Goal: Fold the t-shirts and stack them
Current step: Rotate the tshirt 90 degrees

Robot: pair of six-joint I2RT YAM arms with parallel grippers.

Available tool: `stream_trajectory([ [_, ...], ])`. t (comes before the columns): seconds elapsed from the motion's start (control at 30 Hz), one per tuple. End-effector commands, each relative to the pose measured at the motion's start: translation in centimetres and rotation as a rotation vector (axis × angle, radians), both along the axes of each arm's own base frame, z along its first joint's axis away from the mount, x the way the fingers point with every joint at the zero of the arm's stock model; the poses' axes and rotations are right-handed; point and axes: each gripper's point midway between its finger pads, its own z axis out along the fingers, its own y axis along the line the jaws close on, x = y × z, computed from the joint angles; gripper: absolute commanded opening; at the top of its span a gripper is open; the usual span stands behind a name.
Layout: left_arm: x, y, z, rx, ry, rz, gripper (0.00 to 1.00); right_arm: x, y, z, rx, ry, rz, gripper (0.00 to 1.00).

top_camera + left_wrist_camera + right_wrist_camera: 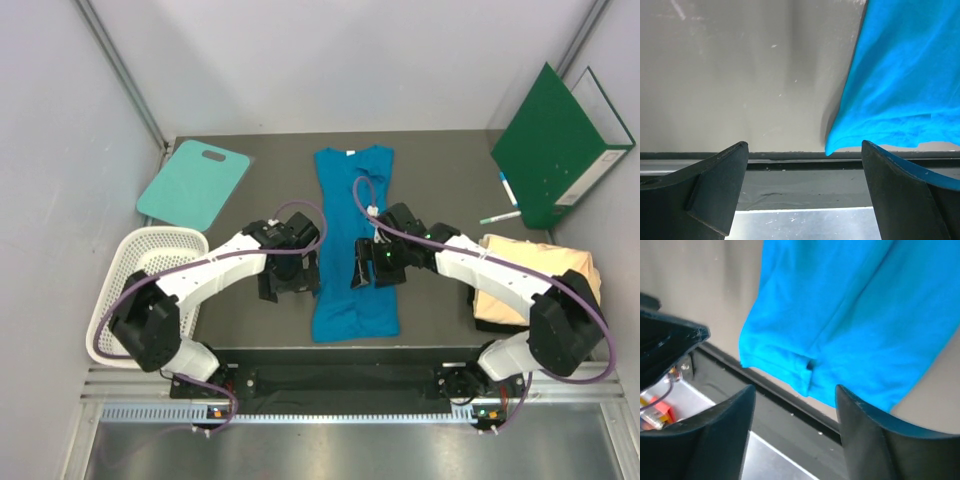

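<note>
Blue t-shirt (pixel 355 200): lay as a long narrow strip down the middle of the dark worktop (pixel 440 170), collar at the far end, hem near the front edge. Cream t-shirt (pixel 550 258): folded bundle at the right side, partly under the right arm. Left gripper (pixel 804 150): jaws spread wide, holding nothing, just beside the strip's left edge. Right gripper (pixel 795 390): jaws likewise wide apart and empty, over the strip's right edge. Teal board (pixel 193 183) far left; white basket (pixel 140 270) near left.
</note>
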Motion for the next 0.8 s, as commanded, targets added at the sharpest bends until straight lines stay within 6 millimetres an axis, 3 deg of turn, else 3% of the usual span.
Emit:
stream_trajectory([
  [0.0,1.8,-1.8,1.2,-0.050,-0.037,-0.022,0.99,-2.8,1.0,-1.8,0.097,0.125,0.066,0.58],
  [0.2,2.1,-1.9,1.6,-0.055,-0.049,-0.018,0.99,-4.9,1.0,-4.3,0.099,0.247,0.106,0.33],
  [0.77,-0.4,0.2,1.3,-0.074,-0.050,0.053,0.99,-7.1,2.5,-8.0,0.086,0.365,0.152,0.25],
])
